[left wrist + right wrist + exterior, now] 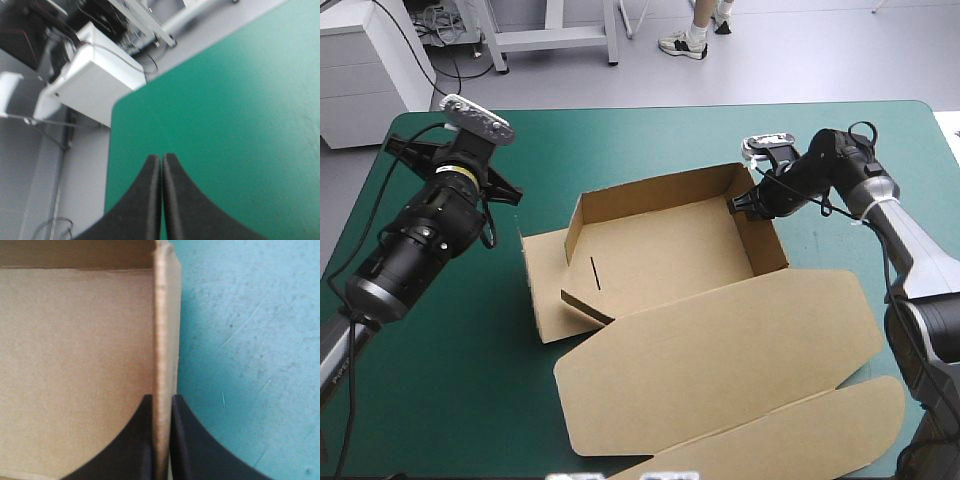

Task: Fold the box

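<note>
The brown box (660, 250) lies at the table's middle as an open tray, its far and right walls raised, and its wide lid (720, 360) lies flat toward the near edge. Its left wall is folded and leans outward. My right gripper (745, 203) is at the far right corner, shut on the right wall (162, 365); one black finger is inside the tray, the other outside over the teal-green cover. My left gripper (505, 190) hangs shut and empty above the bare cover (240, 125) left of the box, pointing toward the table's far left corner.
A second flap of brown board (800, 440) reaches the near right edge of the table. A white cabinet (95, 75) stands on the floor beyond the far left corner.
</note>
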Robot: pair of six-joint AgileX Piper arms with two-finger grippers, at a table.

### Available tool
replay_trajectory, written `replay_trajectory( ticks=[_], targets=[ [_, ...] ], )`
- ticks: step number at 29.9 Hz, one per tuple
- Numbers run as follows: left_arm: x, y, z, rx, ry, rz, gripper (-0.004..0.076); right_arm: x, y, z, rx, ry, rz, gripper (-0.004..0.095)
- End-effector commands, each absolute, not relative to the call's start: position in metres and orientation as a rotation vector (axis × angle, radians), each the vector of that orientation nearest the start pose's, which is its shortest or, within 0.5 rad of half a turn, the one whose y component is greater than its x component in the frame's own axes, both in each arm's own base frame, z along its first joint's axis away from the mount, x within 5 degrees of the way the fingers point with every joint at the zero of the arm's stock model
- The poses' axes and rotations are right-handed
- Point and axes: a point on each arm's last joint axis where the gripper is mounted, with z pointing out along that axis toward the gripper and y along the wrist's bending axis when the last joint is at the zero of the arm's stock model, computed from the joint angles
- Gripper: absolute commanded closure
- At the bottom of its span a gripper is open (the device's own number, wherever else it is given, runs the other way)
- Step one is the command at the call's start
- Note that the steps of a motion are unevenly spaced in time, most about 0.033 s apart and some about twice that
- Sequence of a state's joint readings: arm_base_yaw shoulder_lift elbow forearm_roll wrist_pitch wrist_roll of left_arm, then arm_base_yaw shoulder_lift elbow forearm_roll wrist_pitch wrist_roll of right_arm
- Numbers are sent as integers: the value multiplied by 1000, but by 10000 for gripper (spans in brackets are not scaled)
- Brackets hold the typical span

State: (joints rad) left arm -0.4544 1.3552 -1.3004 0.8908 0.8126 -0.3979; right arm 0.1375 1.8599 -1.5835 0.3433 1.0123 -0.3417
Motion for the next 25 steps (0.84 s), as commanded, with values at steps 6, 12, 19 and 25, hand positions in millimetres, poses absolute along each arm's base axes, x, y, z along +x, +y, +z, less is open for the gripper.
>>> replay_trajectory(
  ticks=[6,12,19,25],
  targets=[
    [282,-43,400,325,2187,280,733,389,80,289,-475,2712,219,563],
    [284,-13,393,169,2274,101,733,391,81,322,-446,2676,231,350],
    [280,25,389,25,2339,55,733,381,77,388,-455,2521,185,355],
    [277,39,389,-64,2346,29,733,351,67,433,-353,2414,127,355]
  ],
)
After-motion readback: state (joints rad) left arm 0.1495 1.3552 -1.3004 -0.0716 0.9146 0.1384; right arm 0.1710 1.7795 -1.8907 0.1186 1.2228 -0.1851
